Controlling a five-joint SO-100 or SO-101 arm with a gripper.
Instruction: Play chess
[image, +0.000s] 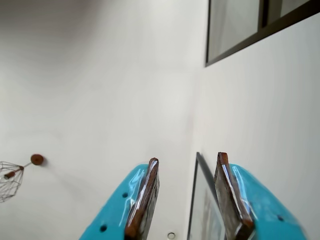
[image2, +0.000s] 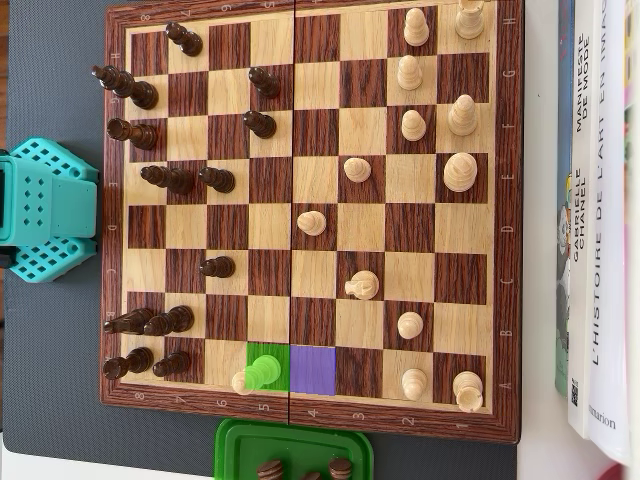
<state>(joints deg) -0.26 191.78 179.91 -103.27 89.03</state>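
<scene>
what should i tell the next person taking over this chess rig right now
Gripper: open and empty, jaws apart, pointing up at a wall and ceiling in the wrist view; the arm's teal base sits left of the board in the overhead view.
Chessboard: mid-game, dark pieces on the left half, light pieces mostly on the right.
A light piece stands on the green-highlighted square in the bottom row; the purple square beside it is empty.
Green tray below the board holds dark captured pieces.
Done: arm is clear of the board.
Left: apparently moving the piece from green to purple, though that is a guess from the highlights.
</scene>
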